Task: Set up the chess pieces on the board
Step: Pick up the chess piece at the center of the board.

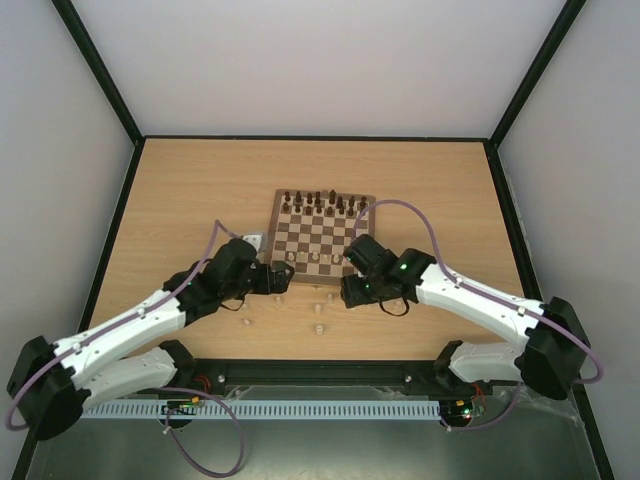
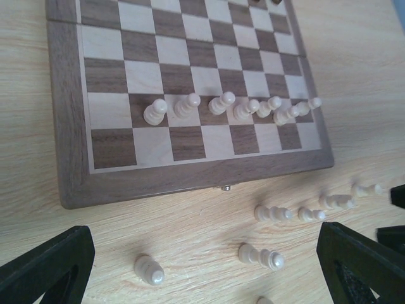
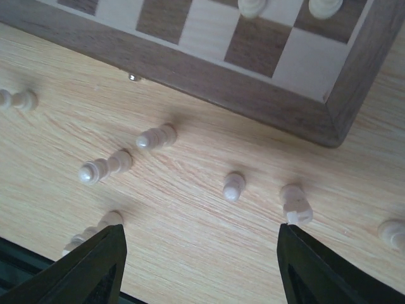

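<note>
Left wrist view shows one row of chess pieces (image 2: pixel 218 104) up on the board (image 2: pixel 69 126), more loose pieces (image 2: pixel 259 256) on the bench (image 2: pixel 354 76) at five o'clock, with left pincer (image 2: pixel 202 253) and right pincer (image 3: pixel 201 237) wide and empty.

Board (image 2: pixel 190 180): wood, dark brown and cream squares in a brown frame. Smooth satin finish, grain visible. Lies ahead of the left gripper (image 2: pixel 204 235).
Board catch (image 2: pixel 226 187): small metal fitting, shiny, on the frame edge facing that gripper.
Chess pieces (image 2: pixel 155 111): pale turned wood, smooth, slight sheen on the rounded heads.
Surface (image 3: pixel 190 266): light wood-look top, fine straight grain, low sheen. Seen directly under the right gripper (image 3: pixel 201 231).
Gripper fingers (image 2: pixel 361 259): black plastic, matt, faintly textured.
Arm shells (image 1: pixel 120 335): white plastic, smooth, semi-gloss. Joint housings black, matt.
Cables (image 1: pixel 428 228): purple sheathing, smooth.
</note>
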Robot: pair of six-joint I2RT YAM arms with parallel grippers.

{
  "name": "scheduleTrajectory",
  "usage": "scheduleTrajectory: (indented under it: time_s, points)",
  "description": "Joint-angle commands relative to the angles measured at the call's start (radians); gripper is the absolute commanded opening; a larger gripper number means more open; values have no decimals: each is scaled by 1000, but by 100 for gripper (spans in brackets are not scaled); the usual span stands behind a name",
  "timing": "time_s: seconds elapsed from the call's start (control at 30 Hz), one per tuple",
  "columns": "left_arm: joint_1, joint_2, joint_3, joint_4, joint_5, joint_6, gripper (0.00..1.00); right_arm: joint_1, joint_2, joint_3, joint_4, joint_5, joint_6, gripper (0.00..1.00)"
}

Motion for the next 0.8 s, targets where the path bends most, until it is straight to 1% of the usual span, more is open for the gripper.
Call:
scheduleTrajectory:
  time_s: [0.0, 0.1, 0.2, 0.27, 0.4, 0.47, 0.5, 0.53, 0.77]
  points:
    - [5, -99, -39, -19, -41, -23, 99, 40, 50, 44, -79, 72, 30, 63]
    - [6, -113, -37, -47, -50, -5, 99, 47, 57, 65, -97, 99, 58, 61]
    - [4, -50, 13, -75, -9, 50, 99, 47, 20, 94, -119, 166, 82, 65]
    - [-19, 19, 65, -102, -16, 78, 99, 47, -13, 124, -146, 205, 91, 67]
    - [-115, 171, 186, -142, -43, 131, 99, 46, -106, 185, -188, 276, 100, 80]
    - [-158, 238, 259, -156, -56, 167, 99, 45, -153, 225, -213, 296, 98, 90]
    - [-178, 268, 293, -160, -53, 184, 99, 44, -174, 244, -225, 304, 98, 93]
    - [-196, 303, 324, -162, -41, 208, 99, 45, -195, 260, -230, 309, 98, 100]
    - [-309, 563, 526, -229, -35, 313, 99, 44, -319, 336, -276, 295, 86, 99]
